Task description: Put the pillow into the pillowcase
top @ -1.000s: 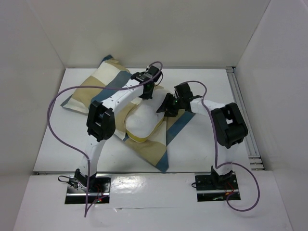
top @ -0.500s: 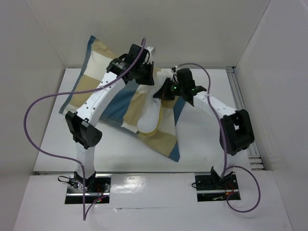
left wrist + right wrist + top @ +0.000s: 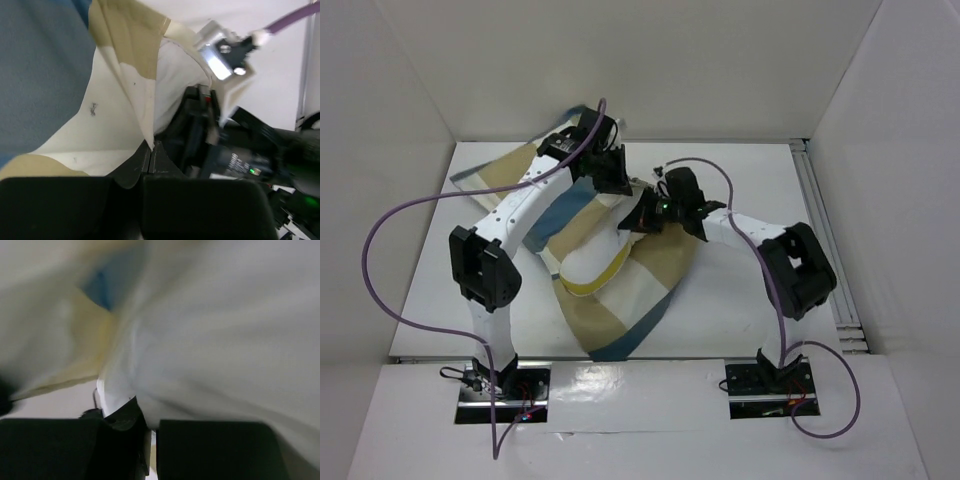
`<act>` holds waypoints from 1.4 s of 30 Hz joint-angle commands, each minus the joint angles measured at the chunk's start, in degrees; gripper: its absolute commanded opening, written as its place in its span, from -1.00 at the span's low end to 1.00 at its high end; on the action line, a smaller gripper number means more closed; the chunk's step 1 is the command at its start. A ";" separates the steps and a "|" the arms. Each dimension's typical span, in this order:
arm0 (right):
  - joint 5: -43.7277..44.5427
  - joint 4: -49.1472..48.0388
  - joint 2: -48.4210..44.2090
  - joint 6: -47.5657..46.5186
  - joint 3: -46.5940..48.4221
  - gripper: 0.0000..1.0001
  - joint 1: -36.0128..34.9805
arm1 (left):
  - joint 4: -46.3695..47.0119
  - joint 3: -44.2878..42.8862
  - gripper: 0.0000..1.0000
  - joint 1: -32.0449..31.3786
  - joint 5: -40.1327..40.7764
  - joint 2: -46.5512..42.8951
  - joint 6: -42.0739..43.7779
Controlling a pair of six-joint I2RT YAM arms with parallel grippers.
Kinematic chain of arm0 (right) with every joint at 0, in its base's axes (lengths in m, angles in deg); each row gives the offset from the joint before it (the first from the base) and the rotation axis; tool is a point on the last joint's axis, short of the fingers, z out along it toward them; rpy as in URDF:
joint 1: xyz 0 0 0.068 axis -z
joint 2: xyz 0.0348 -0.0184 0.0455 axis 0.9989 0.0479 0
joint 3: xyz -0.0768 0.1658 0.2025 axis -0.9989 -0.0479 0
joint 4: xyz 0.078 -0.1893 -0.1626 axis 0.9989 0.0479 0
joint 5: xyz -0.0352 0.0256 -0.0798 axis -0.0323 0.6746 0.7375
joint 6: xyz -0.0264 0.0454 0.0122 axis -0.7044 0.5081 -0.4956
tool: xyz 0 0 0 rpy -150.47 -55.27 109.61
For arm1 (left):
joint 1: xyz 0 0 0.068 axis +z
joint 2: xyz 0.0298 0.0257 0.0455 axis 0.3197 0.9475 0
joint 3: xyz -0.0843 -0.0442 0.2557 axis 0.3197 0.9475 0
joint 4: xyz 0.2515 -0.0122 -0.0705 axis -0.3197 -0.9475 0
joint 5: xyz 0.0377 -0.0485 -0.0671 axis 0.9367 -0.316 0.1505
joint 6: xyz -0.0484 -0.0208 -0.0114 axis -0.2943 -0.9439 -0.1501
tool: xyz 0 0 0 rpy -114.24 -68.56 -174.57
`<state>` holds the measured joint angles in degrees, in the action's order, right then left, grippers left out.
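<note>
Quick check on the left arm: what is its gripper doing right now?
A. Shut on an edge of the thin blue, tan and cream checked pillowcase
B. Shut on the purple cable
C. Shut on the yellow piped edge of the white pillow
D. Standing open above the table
A: in the left wrist view the left gripper has its fingers closed together on a cream and tan fold of the thin checked pillowcase.

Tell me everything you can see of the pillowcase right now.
The pillowcase is thin, limp cloth in big blue, tan and cream blocks. It is crumpled and lies diagonally across the table. The left gripper is shut on a cream edge of it. The white, yellow-edged pillow pokes out of its opening. The right gripper is shut on pale cloth beside that opening, too blurred to tell whether it is case or pillow.
</note>
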<state>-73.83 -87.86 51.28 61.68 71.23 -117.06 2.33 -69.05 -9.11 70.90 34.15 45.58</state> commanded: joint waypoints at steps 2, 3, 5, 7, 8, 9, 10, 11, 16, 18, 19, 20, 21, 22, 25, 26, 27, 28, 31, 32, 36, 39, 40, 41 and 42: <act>-0.42 -6.68 4.60 0.65 0.76 -1.00 0.18 | 6.41 0.04 -1.00 -1.26 -9.40 -1.98 -3.18; -0.42 -5.89 5.40 0.03 2.07 -1.00 0.18 | 6.41 0.74 -1.00 -1.26 -10.01 -1.98 -3.18; -0.42 -4.31 7.33 -0.76 2.61 -1.00 0.70 | 7.02 2.15 -1.00 -1.26 -10.81 -1.98 -3.18; -1.11 -2.03 8.13 -1.55 4.10 -1.00 1.33 | 7.02 2.67 -1.00 -1.26 -10.81 -1.98 -1.78; -1.12 -0.79 8.13 -2.25 4.89 -0.86 2.20 | 6.24 2.68 -1.00 -1.26 -10.03 -1.98 -1.25; -1.12 0.26 7.52 -2.26 4.89 -0.64 2.20 | 5.36 1.98 -0.99 -1.26 -9.32 -1.28 -0.72; -0.60 2.28 5.60 -3.48 4.20 -0.39 3.77 | 2.83 1.19 -0.66 -1.26 -8.79 -0.75 1.02; -0.59 3.43 4.19 -4.18 3.58 -0.13 4.31 | 1.41 0.49 -0.43 -1.26 -7.92 -0.23 1.91; 7.73 18.09 -6.70 -11.65 2.43 0.73 7.12 | -3.70 1.79 0.45 -1.26 -2.82 -0.39 6.75; 10.03 24.25 -9.44 -13.33 1.21 0.76 8.53 | -3.70 4.16 0.60 -1.95 -0.19 -2.15 9.12; 11.43 25.66 -12.15 -13.85 -0.71 0.79 9.84 | -3.70 4.69 0.63 -3.18 0.87 -2.15 10.26; 11.97 27.59 -13.57 -13.86 -1.95 0.79 10.55 | -4.48 4.70 0.66 -4.06 4.01 -2.94 11.49; 11.98 28.30 -14.80 -13.16 -3.18 0.79 11.42 | -4.49 5.57 0.68 -5.11 6.04 -2.95 13.76; 12.67 28.31 -16.12 -13.16 -5.80 0.81 12.22 | -5.36 6.71 0.71 -6.08 8.07 -2.95 14.92; 14.52 30.24 -20.08 -11.23 -9.07 0.83 14.16 | -7.47 10.21 0.73 -10.30 18.96 -2.33 16.42; 16.00 31.03 -20.78 -11.22 -9.78 0.83 14.68 | -6.61 11.72 0.76 -11.61 21.25 -2.33 15.90; 16.71 32.95 -20.79 -10.70 -10.65 0.83 14.68 | -6.60 12.95 0.76 -11.63 24.23 -2.33 15.20; 16.72 32.97 -20.79 -10.09 -11.36 0.83 14.68 | -5.90 13.92 0.79 -12.24 25.21 -2.33 14.58; 17.25 33.76 -22.02 -9.55 -14.96 0.86 14.68 | -5.37 17.00 0.84 -12.77 29.43 -0.84 13.53; 17.25 33.76 -22.63 -9.55 -15.66 0.86 14.68 | -4.41 17.70 0.84 -12.77 30.23 -0.84 13.52; 17.25 33.76 -23.25 -9.03 -18.13 0.86 14.68 | -1.51 18.76 0.84 -13.91 35.93 3.45 13.52; 16.64 33.76 -23.25 -9.03 -19.18 0.86 14.68 | 0.87 18.76 0.84 -13.91 38.93 6.01 13.52; 16.11 33.06 -23.25 -9.03 -19.97 0.86 14.68 | 1.39 18.76 0.84 -14.43 40.68 6.80 13.52; 15.58 32.45 -23.25 -9.03 -19.98 0.88 14.68 | 2.44 18.76 0.81 -14.44 41.56 8.38 13.52; 14.62 31.75 -22.73 -9.03 -20.85 0.88 14.16 | 3.32 17.63 0.59 -14.44 42.36 9.44 13.52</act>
<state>-57.81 -54.42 30.21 52.20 51.77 -102.39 1.32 -50.56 -23.20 106.87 40.25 58.06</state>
